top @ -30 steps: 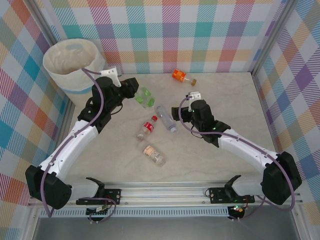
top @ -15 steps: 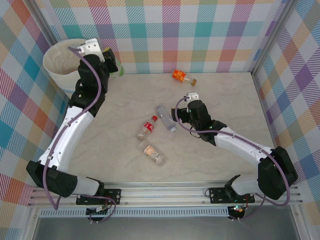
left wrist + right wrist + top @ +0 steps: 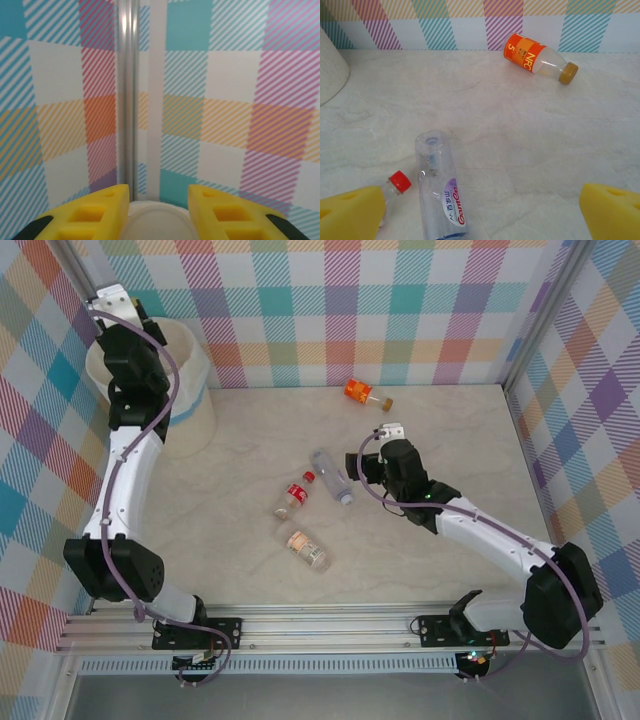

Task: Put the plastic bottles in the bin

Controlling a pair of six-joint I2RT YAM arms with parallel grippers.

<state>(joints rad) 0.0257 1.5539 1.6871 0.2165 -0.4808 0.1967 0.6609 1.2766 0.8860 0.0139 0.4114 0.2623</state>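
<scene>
**Marbled tabletop, plaid walls: arm positions**

Marbled table, top view. The left arm (image 3: pixel 118 470) reaches to 10 o'clock, above the rim of the bin (image 3: pixel 195 375). The left gripper (image 3: pixel 158 195) is nearly closed on a pale rounded item (image 3: pixel 159 225), identity unclear. The right gripper (image 3: pixel 362 465) sits mid-table, spread wide and empty. From it, the orange bottle (image 3: pixel 365 393) lies at 12 o'clock, the clear bottle (image 3: pixel 331 476) at 9, the red-capped bottle (image 3: pixel 293 497) at 8, and the fourth bottle (image 3: pixel 305 548) at 7.

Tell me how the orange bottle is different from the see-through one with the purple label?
The orange-labelled bottle wears a wide orange wrap; the purple-labelled bottle is mostly bare and clear. The orange-labelled bottle lies alone near the checked wall; the purple-labelled bottle lies mid-table beside a red-capped bottle. Both lie on their sides on the table.
</scene>
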